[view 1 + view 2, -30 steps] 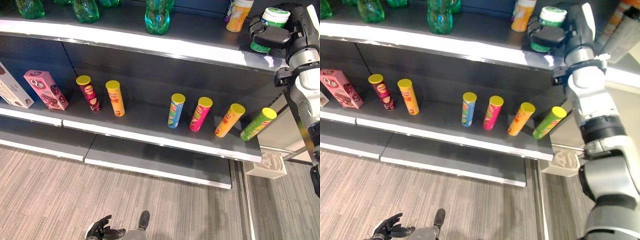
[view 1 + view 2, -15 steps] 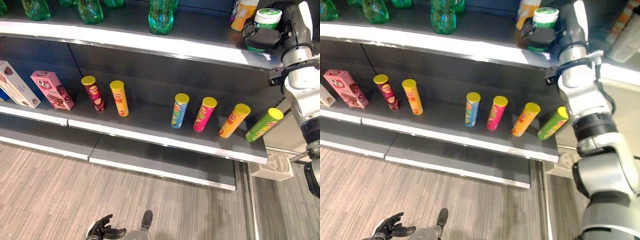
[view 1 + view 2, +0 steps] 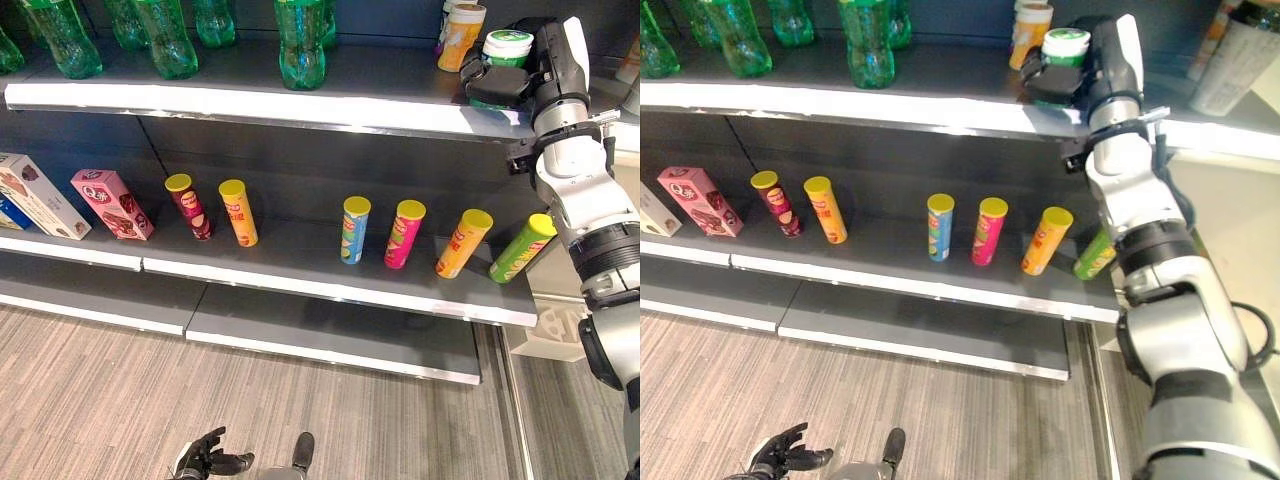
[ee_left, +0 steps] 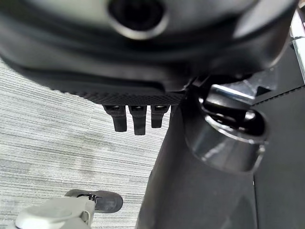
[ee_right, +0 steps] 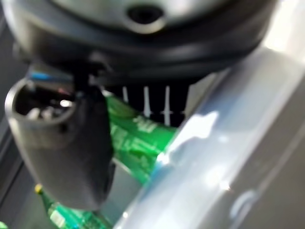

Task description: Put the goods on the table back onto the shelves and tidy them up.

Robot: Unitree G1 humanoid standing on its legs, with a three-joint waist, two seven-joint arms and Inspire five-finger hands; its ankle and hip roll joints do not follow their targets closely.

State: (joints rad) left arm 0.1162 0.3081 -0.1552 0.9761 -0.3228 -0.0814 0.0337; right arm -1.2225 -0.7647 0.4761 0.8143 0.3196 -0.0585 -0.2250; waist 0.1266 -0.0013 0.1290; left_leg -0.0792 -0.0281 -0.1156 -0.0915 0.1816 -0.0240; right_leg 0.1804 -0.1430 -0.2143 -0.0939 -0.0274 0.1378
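Note:
My right hand [image 3: 505, 86] is raised to the right end of the top shelf [image 3: 250, 101] and is shut on a green can with a white and green lid [image 3: 507, 47]. The can stands upright at the shelf's front edge, beside an orange-yellow canister [image 3: 460, 35]. Its middle is hidden by my fingers. The right wrist view shows the green can [image 5: 138, 138] pressed between my thumb [image 5: 71, 143] and fingers. My left hand [image 3: 205, 462] hangs low over the floor, fingers [image 4: 136, 121] relaxed and holding nothing.
Green bottles [image 3: 300, 45] stand along the top shelf. The middle shelf [image 3: 300, 286] carries several chip tubes [image 3: 354, 230], some leaning, and a pink box [image 3: 112, 203] with other boxes at the left. A white bracket [image 3: 560, 330] sits on the floor at the right.
The camera has tilted up slightly. My right hand has carried the green can a little to the left, closer to the orange-yellow canister. The left hand has stayed low.

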